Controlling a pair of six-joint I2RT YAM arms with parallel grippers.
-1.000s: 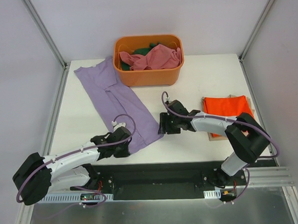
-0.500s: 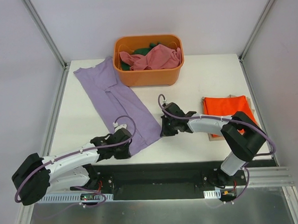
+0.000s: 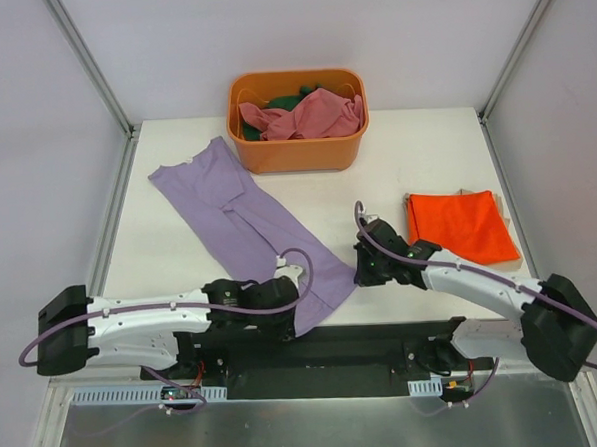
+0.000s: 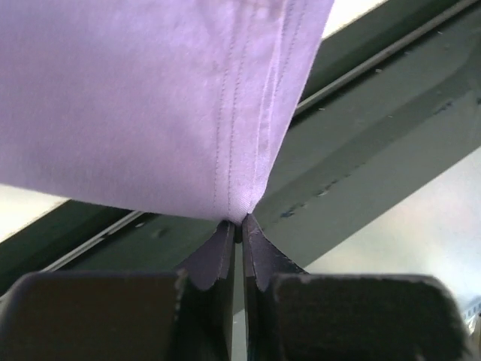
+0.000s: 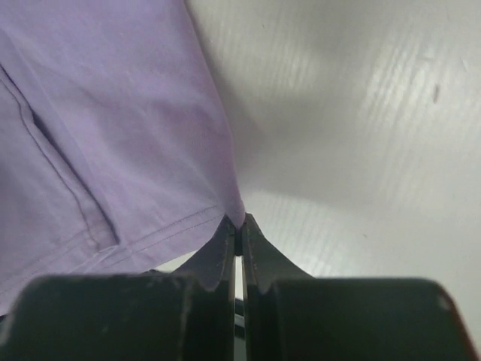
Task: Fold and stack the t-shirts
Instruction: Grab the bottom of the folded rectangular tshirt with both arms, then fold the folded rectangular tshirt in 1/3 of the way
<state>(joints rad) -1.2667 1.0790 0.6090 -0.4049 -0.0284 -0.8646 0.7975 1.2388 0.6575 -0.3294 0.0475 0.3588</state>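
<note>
The right claw (image 5: 238, 229) has just pinched one hem corner of the purple shirt (image 3: 240, 219); the left claw (image 4: 239, 233) pinches the other. Folding can likely begin.

Left arm (image 3: 153, 316): laid low, reaching right along the near edge. Left gripper (image 4: 239, 226): pinched on shirt (image 4: 150, 98) hem. Right arm (image 3: 472, 279): low, reaching left. Right gripper (image 5: 237, 226): pinched on shirt hem.

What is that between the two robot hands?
The bottom edge of the purple shirt, with the left gripper and right gripper each pinching a corner. The top view shows it.
</note>
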